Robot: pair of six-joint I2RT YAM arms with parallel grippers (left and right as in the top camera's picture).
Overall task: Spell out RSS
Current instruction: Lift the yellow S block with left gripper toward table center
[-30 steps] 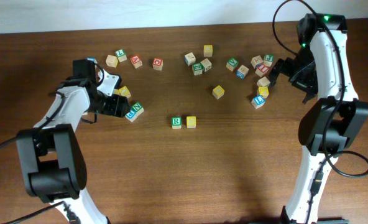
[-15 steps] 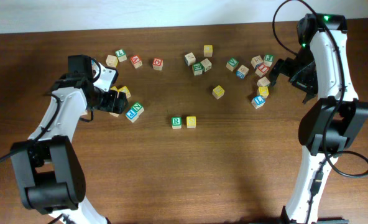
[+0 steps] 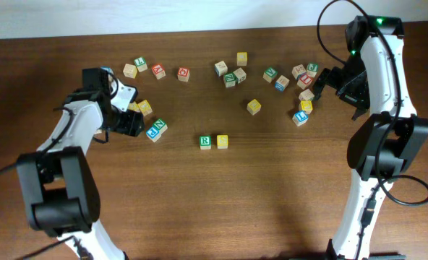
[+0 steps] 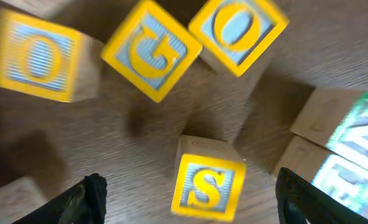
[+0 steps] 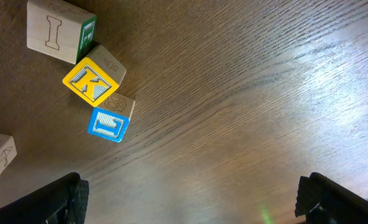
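Since half a second ago the left arm has shifted slightly over its clump of cubes; the right arm and the loose cubes lie as they did. The left gripper (image 4: 189,190) hangs with its jaws wide apart, and the S cube (image 4: 207,182) sits between the fingers (image 4: 91,198), touching neither. Just ahead of it stands the G cube (image 4: 151,57), tilted cornerwise, with an O cube (image 4: 237,25) touching it on one side and a second O (image 4: 38,57) on the other. A green N cube and a blue cube crowd close to the outside of one finger, and a plain wooden cube (image 4: 10,199) lies by the other.

The R cube (image 3: 205,141) is well away from this gripper, out between the two arms, with a yellow cube (image 3: 222,141) just beside it.

The right gripper (image 5: 190,190) also has its jaws spread, with only bare table (image 5: 246,124) between them. Ahead of it and off to one side are an I cube (image 5: 56,31), a K cube (image 5: 92,79) and a blue cube (image 5: 109,121), each touching the next.
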